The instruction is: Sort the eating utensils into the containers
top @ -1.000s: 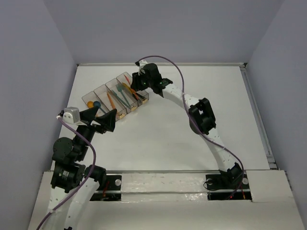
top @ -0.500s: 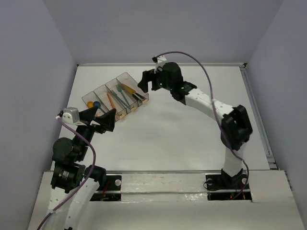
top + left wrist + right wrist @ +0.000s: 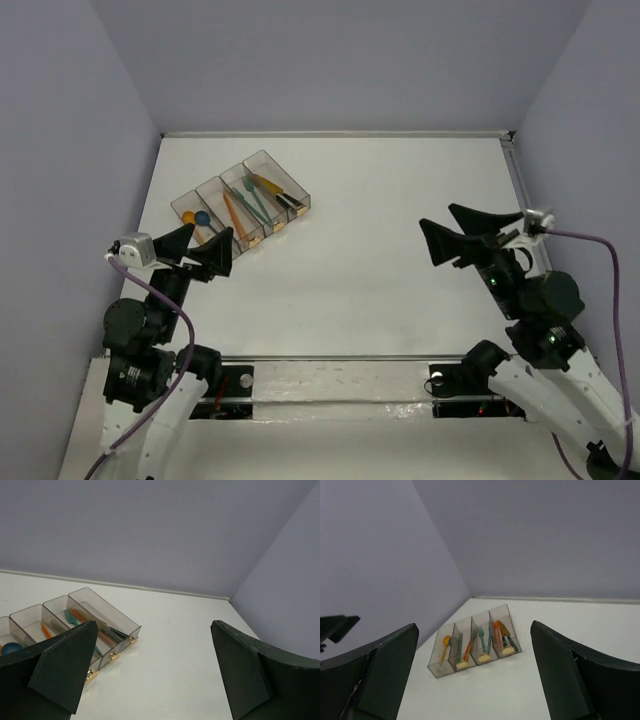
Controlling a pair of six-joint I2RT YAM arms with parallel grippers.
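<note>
Two arms stand at the near edge of a white counter [image 3: 380, 230], one on each side, and neither hand has hold of anything.

The left hand [image 3: 203, 248] is spread wide, its two dark fingers far apart with only air between them. From above it sits just near of the containers [image 3: 296, 187]. Its own camera shows that hand [image 3: 152, 625] raised and aimed past the row, with the bins [image 3: 102, 611] ahead of it on the left and nothing touching the fingers.

The right hand [image 3: 436, 216] is just as wide open and empty. It is held up on the right side of the counter, well apart from the bins. Through its own camera the gap of that hand [image 3: 473, 625] frames the whole row [image 3: 501, 611] far off on the counter.

The containers are four joined clear smoky bins lying at a slant in the far left part of the counter. All the utensils in view lie inside them.

- **Leftmost bin:** an orange spoon [image 3: 188, 217] and a blue spoon [image 3: 203, 216], bowls close together.
- **Second bin:** a long orange utensil [image 3: 232, 210] (its type is too small to tell).
- **Third bin:** teal forks [image 3: 255, 200].
- **Rightmost bin:** an orange piece [image 3: 268, 183] beside a dark piece [image 3: 288, 200].
</note>
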